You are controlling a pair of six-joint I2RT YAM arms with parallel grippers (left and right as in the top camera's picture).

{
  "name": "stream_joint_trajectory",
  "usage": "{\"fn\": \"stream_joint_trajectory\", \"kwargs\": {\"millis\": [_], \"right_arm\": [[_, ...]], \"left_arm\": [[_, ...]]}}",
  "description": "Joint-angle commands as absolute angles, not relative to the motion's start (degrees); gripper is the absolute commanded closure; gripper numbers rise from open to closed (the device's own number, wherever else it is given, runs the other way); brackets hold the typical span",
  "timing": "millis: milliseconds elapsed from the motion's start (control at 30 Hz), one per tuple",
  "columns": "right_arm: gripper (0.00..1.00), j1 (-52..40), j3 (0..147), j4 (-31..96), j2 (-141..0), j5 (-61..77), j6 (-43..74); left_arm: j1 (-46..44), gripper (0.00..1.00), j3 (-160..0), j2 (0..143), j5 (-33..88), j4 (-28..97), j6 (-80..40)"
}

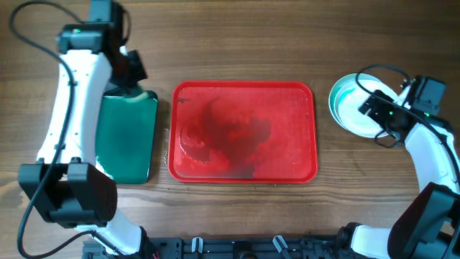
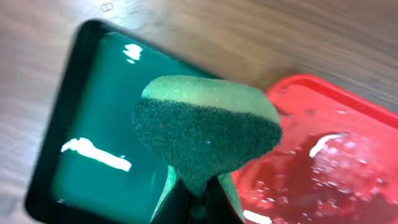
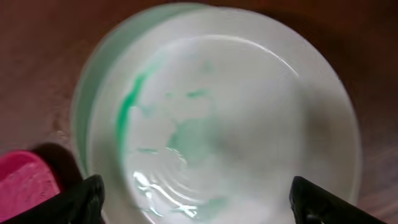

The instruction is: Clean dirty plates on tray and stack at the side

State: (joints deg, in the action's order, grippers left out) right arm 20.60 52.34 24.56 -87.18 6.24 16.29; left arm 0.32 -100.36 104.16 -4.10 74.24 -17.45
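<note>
Left wrist view: nearest the lens, the left gripper (image 2: 198, 204) was clenched on the lower tip of a green scouring sponge (image 2: 208, 134). The sponge's dark rough face was toward the camera, with a paler foam layer along its top edge. Behind the sponge lay the small dark green black-rimmed tray (image 2: 93, 118), glossy with glare. Just beside it, on the right, was a corner of the large rectangular red plastic tray (image 2: 336, 155), wet and streaked. The brown wooden table (image 2: 249, 37) lay farthest off.

Right wrist view: the right gripper (image 3: 196, 193) was released, its black fingertips (image 3: 84, 202) set wide apart at the bottom corners of the frame. Below them were the round white plates (image 3: 236, 124). The top plate was wet, with teal-green smears at left and centre. A second rim showed under it at the left, but the number in the stack could not be told. Whether the fingertips touched the plate could not be told either.

Overhead view: the red plastic tray (image 1: 244, 169) sat mid-table, its floor marked with dark wet smears. The dark green black-rimmed tray (image 1: 128, 140) lay just left of it. The round white plates (image 1: 348, 108) were stacked on the wooden table to the right of the red plastic tray, apart from it and under the right gripper (image 1: 377, 108).
</note>
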Motion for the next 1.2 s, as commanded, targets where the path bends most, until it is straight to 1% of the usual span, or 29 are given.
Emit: {"fn": "stream_joint_trajectory", "kwargs": {"millis": [0, 67, 167, 267, 533, 667, 700, 733, 767, 1000, 1033, 1067, 1100, 1167], "right_arm": [[0.03, 19.3, 54.4, 23.5, -88.1, 7.5, 16.1], [0.03, 19.3, 54.4, 23.9, -88.2, 8.0, 17.2], [0.03, 19.3, 54.4, 25.2, -87.6, 10.4, 17.1], [0.03, 19.4, 54.5, 27.4, -86.2, 10.3, 17.0], [0.02, 20.6, 55.5, 32.7, -82.2, 10.4, 17.0], [0.0, 20.6, 55.8, 33.7, -80.4, 14.0, 14.7], [0.0, 20.6, 56.1, 34.1, -80.1, 14.0, 14.6], [0.0, 20.6, 56.3, 34.7, -79.7, 13.9, 14.1], [0.0, 20.7, 56.4, 35.9, -79.1, 13.0, 14.1], [0.0, 23.8, 56.3, 38.7, -79.5, 10.2, 16.5], [0.0, 24.8, 55.9, 38.8, -79.5, 10.1, 16.7], [0.0, 25.3, 55.7, 39.0, -79.6, 9.5, 16.8], [0.0, 25.8, 55.5, 39.4, -79.8, 8.5, 17.1], [0.0, 26.7, 55.2, 39.8, -80.6, 6.3, 17.9]], "left_arm": [[3.6, 0.96, -98.5, 104.3, -5.5, 74.4, -16.7], [4.4, 0.96, -97.8, 104.3, -5.5, 74.4, -16.3], [4.8, 0.96, -96.9, 104.4, -5.6, 74.2, -12.4], [5.4, 0.96, -94.9, 104.4, -7.3, 72.8, -11.9], [7.9, 0.96, -86.4, 104.5, -7.6, 64.0, -6.1], [7.9, 0.96, -80.8, 104.5, -7.6, 60.6, -6.0], [7.9, 0.95, -79.3, 104.5, -7.6, 59.7, -6.0], [7.9, 0.88, -77.6, 104.5, -7.6, 58.5, -6.0], [7.9, 0.78, -75.6, 104.5, -7.6, 57.3, -6.0], [7.9, 0.43, -74.6, 104.5, -7.6, 55.3, -6.2], [7.9, 0.33, -74.8, 104.5, -7.6, 55.0, -6.2], [7.9, 0.26, -75.3, 104.4, -7.6, 55.1, -6.2], [7.9, 0.23, -76.0, 104.4, -7.6, 55.7, -6.4], [7.8, 0.21, -78.1, 104.2, -7.6, 57.3, -6.4]]}}
